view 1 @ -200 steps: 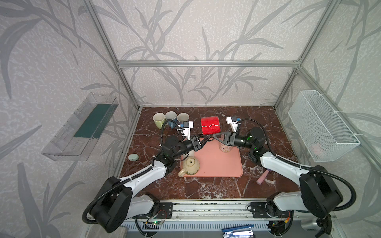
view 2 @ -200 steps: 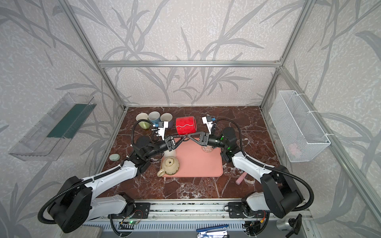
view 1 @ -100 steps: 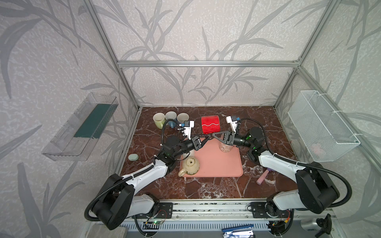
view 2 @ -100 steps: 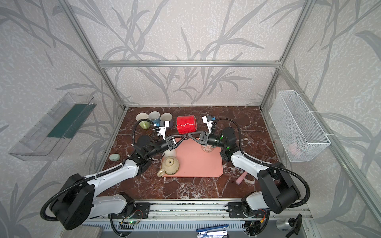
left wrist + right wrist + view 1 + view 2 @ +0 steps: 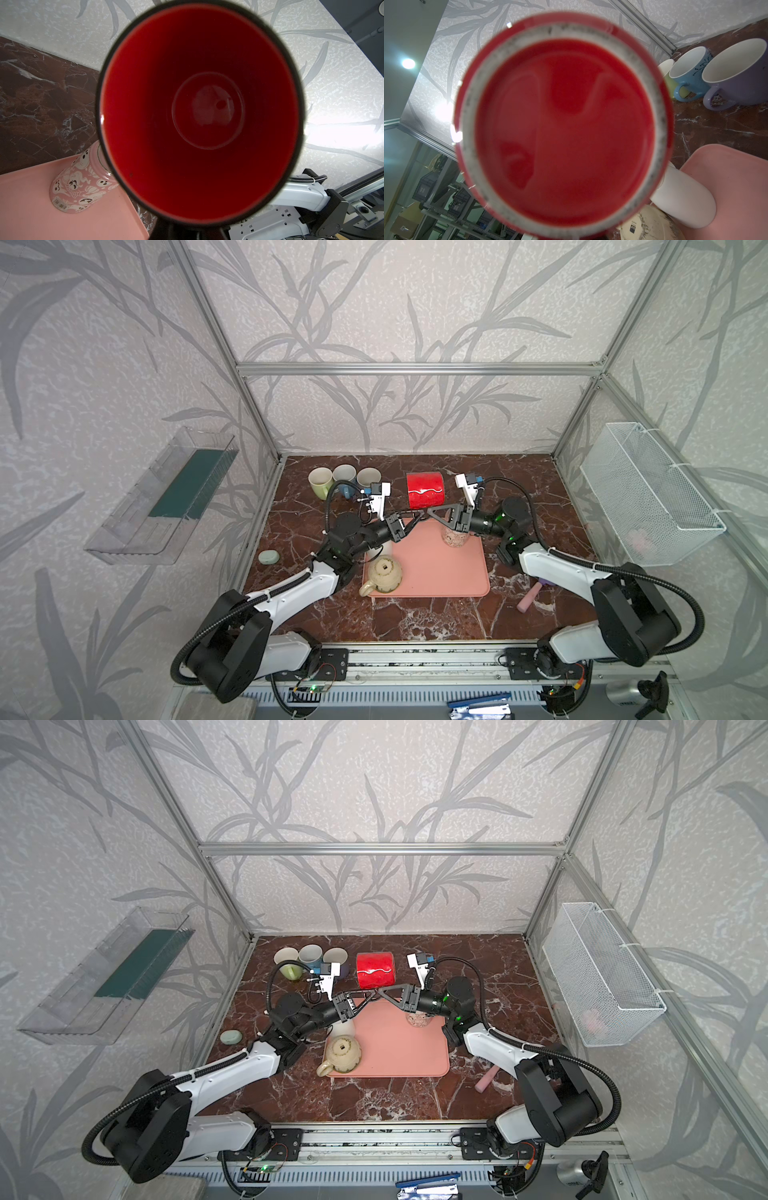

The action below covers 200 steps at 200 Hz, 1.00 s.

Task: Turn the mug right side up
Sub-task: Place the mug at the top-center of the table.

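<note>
The red mug (image 5: pixel 424 490) hangs on its side above the table behind the pink tray (image 5: pixel 457 572), seen in both top views (image 5: pixel 375 970). Its mouth faces my left arm; the left wrist view looks straight into its red inside (image 5: pixel 199 116). Its base with a white unglazed ring (image 5: pixel 564 126) fills the right wrist view. My left gripper (image 5: pixel 414 516) and right gripper (image 5: pixel 429 511) meet tip to tip just under the mug, both shut on it. The handle and the fingertips are hidden by the mug's body.
On the tray stand an upside-down beige mug (image 5: pixel 384 572), a white mug (image 5: pixel 384 548) under the left arm and a pink ghost-patterned tumbler (image 5: pixel 454 537). Green (image 5: pixel 320 483), blue (image 5: pixel 344 477) and purple (image 5: pixel 368 477) mugs stand upright at the back left. A pink stick (image 5: pixel 528 600) lies at the right.
My left gripper's jaws have closed under the red mug. The right gripper has kept its hold, and the mug has hardly moved.
</note>
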{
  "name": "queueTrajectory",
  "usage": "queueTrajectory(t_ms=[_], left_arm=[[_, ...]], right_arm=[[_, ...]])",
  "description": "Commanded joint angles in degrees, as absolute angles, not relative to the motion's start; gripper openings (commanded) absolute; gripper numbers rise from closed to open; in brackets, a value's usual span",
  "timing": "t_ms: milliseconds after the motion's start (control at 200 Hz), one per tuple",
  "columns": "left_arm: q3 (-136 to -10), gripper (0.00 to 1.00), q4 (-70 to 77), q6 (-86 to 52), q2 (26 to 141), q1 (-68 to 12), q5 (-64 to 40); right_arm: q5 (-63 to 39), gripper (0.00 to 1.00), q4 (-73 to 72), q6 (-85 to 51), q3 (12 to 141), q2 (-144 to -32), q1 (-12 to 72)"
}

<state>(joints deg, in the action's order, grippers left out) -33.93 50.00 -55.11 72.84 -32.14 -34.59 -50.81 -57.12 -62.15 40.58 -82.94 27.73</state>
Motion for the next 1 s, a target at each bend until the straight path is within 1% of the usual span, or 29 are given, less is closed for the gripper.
queueTrajectory(t_ms=[0,40,80,145,195,230,340,465,515,570,690,820,995], left_arm=[[-35.99,0.00,52.83,-54.60,72.69,-32.27,-34.54],[-35.78,0.00,52.57,-54.67,72.41,-32.32,-34.16],[-35.69,0.00,51.60,-54.67,72.13,-32.26,-33.47],[-35.55,0.00,48.84,-53.92,71.31,-32.26,-32.09],[-35.13,0.00,47.56,-53.39,70.34,-32.26,-30.66],[-34.82,0.00,46.71,-53.24,69.71,-32.30,-29.70],[-33.90,0.00,44.96,-52.87,68.21,-32.20,-27.25],[-32.92,0.00,43.97,-52.81,66.86,-32.20,-25.05],[-32.74,0.00,42.57,-52.49,66.41,-32.14,-24.02],[-32.48,0.00,41.00,-51.95,65.80,-32.08,-22.81],[-32.26,0.00,37.71,-51.12,64.73,-32.08,-20.23],[-33.72,0.00,30.65,-49.30,64.16,-31.95,-17.49],[-37.04,0.00,21.91,-46.58,64.65,-31.56,-14.91]], right_arm=[[-52.47,0.00,-61.18,-61.42,42.10,-82.64,28.45],[-52.31,0.00,-60.23,-60.82,42.11,-82.46,28.48],[-52.04,0.06,-59.30,-60.25,42.10,-82.28,28.39],[-51.69,0.23,-58.16,-59.35,41.87,-81.93,28.22],[-51.38,0.34,-58.03,-59.14,41.45,-81.83,28.00],[-51.24,0.39,-58.14,-59.15,41.18,-81.83,27.82],[-50.99,0.49,-58.27,-59.02,40.43,-81.82,27.48],[-50.47,0.58,-57.58,-58.42,39.18,-81.61,27.12],[-50.15,0.63,-56.86,-57.89,38.63,-81.32,26.81],[-49.86,0.66,-56.07,-57.30,37.95,-80.91,26.57],[-49.15,0.68,-52.93,-54.80,36.71,-79.42,26.20],[-47.81,0.70,-47.59,-51.01,35.69,-76.79,26.10],[-44.80,0.72,-33.21,-43.19,35.85,-71.63,26.10]])
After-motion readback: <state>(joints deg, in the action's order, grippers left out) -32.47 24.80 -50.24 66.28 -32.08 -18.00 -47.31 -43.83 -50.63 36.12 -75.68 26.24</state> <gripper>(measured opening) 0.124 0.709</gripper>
